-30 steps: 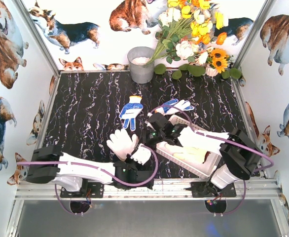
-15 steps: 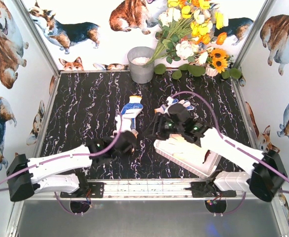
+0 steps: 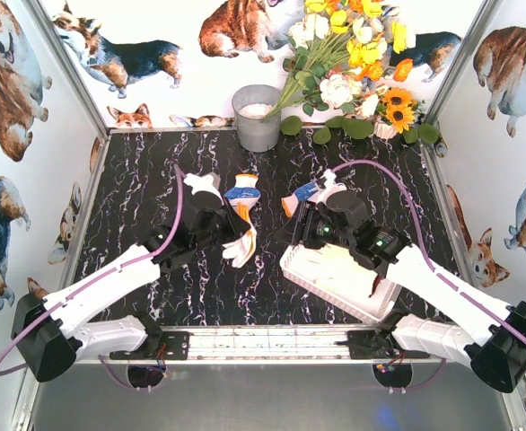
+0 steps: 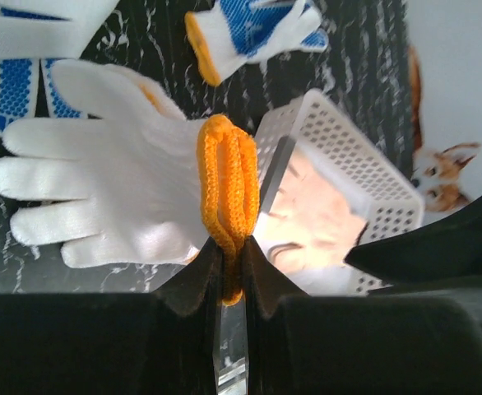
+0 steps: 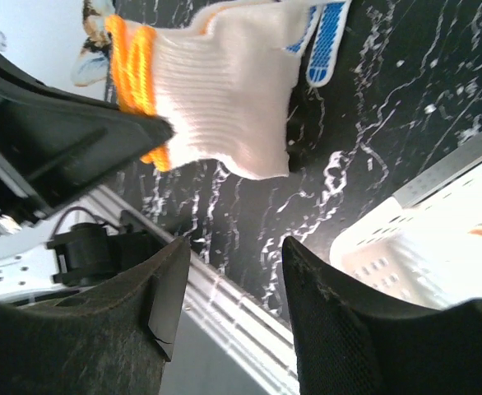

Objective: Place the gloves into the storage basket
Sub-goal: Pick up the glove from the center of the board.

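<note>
**Q:** Storage basket (image 3: pixel 321 292), pos.?
**A:** White, slotted. Just beside R gripper (image 3: pixel 315 224), ahead-right of L gripper (image 4: pixel 231 255). Pale gloves (image 3: pixel 339 274) inside.
**Q:** Gloves outside?
**A:** 1 white glove (image 4: pixel 118 197), orange cuff pinched in L gripper, jaws closed on it. 1 blue-dot glove (image 3: pixel 308 191) just beyond R gripper. 2nd blue-dot glove (image 3: pixel 243 190) beside L gripper, under the held one.
**Q:** R gripper?
**A:** Jaws apart, nothing btwn.

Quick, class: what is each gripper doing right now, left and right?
The left gripper is closed on a white glove, by its orange cuff.
The right gripper is open, nothing between its jaws.
</note>
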